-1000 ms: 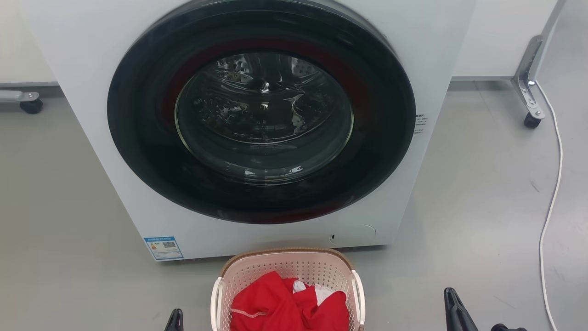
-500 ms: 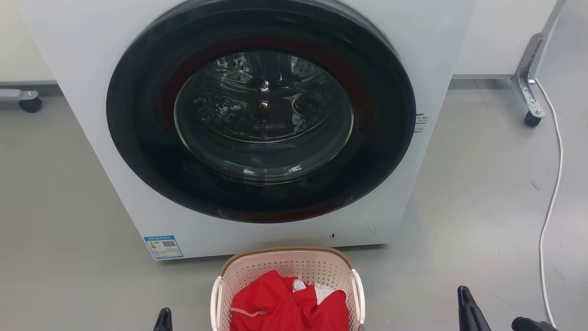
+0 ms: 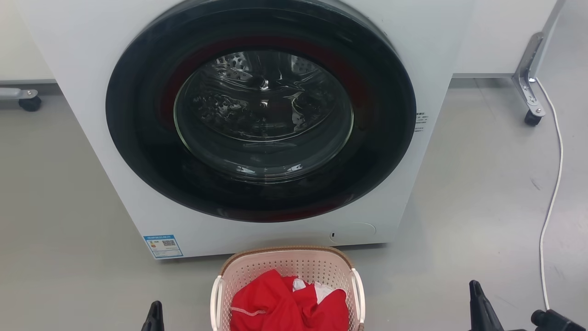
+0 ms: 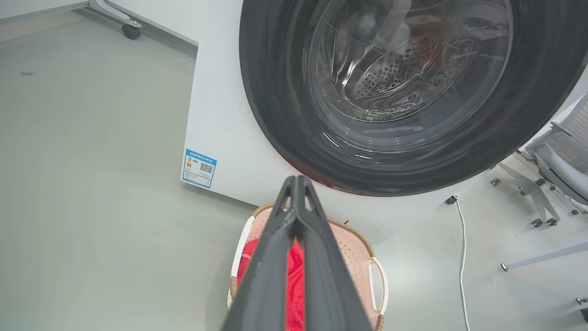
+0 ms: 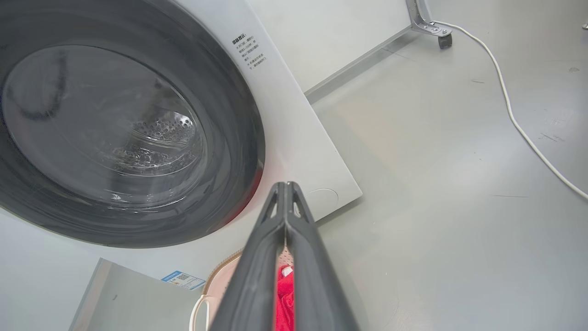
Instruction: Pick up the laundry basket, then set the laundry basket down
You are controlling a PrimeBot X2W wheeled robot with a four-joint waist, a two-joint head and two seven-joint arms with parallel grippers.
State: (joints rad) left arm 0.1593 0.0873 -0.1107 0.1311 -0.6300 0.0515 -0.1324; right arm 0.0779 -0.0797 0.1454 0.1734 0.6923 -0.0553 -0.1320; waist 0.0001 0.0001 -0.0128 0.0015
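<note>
While left gripper (image 4: 297, 178) and right gripper (image 5: 285, 184) sit closed, empty, laundry basket (image 3: 285, 265) before washer (image 3: 87, 92), cable (image 3: 558, 151) right.

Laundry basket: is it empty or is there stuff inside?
Not empty. In the head view, the laundry basket holds crumpled red cloth with a white bit peeking out.

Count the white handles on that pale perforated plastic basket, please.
2: one white handle on the laundry basket's left side, one on its right; its near end is cut off, so more may hide.
</note>
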